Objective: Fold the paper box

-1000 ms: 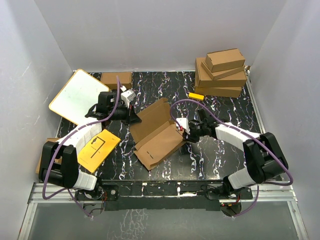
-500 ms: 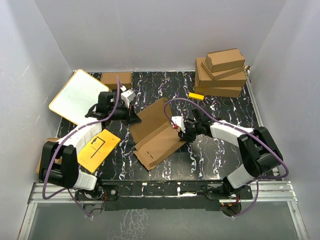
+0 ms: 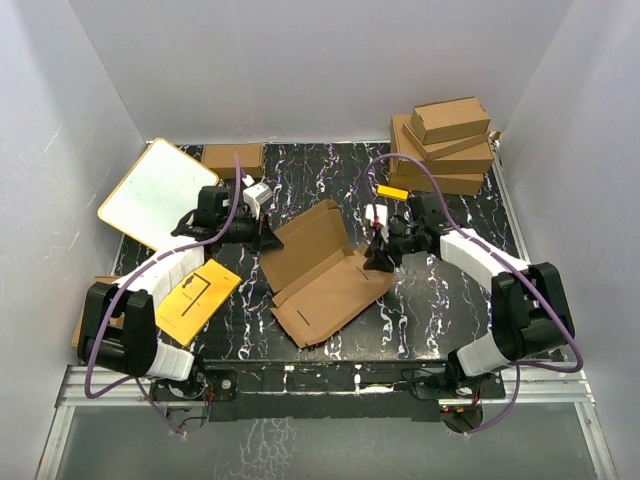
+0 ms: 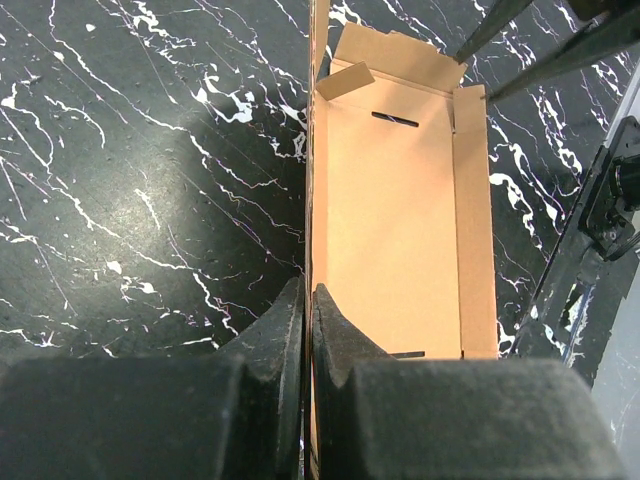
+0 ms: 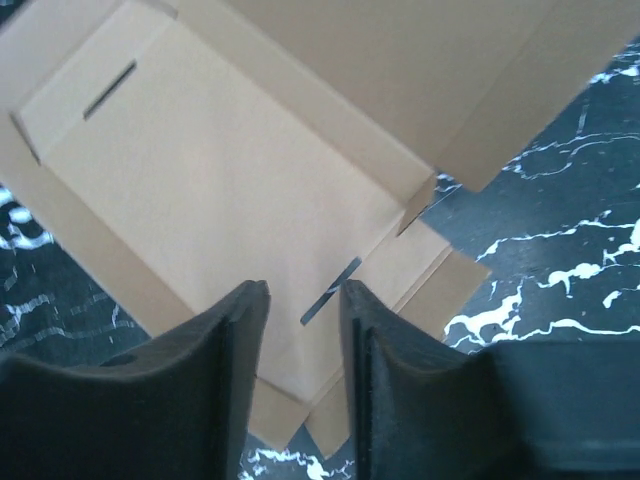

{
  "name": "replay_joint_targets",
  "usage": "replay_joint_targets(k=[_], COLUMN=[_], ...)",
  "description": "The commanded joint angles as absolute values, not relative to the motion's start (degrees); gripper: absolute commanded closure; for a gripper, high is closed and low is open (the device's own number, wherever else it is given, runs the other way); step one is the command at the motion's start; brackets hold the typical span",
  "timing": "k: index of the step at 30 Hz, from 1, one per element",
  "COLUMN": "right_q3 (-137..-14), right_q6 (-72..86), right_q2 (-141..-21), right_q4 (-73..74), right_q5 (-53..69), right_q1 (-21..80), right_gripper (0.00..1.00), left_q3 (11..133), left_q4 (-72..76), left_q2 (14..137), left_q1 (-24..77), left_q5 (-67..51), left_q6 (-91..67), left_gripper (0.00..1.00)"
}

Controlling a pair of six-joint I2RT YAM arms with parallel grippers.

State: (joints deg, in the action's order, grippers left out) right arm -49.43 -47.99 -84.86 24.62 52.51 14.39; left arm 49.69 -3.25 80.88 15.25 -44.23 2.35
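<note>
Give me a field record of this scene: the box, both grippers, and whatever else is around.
box: lying open on the table, not folded shut
left gripper: shut on an upright edge of the box
right gripper: open, above the box, holding nothing
back right: stack of boxes
left side: white board, yellow card

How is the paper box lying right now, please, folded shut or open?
Open: the paper box lies spread, its inside and slots showing, one panel raised.
</note>
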Motion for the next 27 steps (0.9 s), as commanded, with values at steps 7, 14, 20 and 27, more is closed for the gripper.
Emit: replay_joint_targets(k=[7, 14, 20, 27], right_q3=[-60.3, -61.2, -61.2, -61.2], right_q6=[-22.3, -22.0, -22.1, -22.2], right_q2=[-99.1, -103.5, -105.1, -105.8], right_q4=[10.7, 10.5, 10.2, 10.2], right_q5=[49.6, 49.2, 51.3, 51.3], right_q1=[13.3, 15.7, 17.9, 18.0], right_gripper=[0.86, 0.88, 0.88, 0.87], left_q3=[49.0, 49.1, 49.0, 48.6], left_q4=[-2.5, -2.1, -1.2, -0.2], left_q2=[78.7, 78.7, 78.8, 78.9], left_q1=[15.5, 15.5, 15.5, 15.5], left_q5=[-46.7, -47.4, -48.6, -49.7], left_q6=[2.3, 1.9, 1.2, 0.5], left_gripper=[1.0, 1.0, 1.0, 1.0])
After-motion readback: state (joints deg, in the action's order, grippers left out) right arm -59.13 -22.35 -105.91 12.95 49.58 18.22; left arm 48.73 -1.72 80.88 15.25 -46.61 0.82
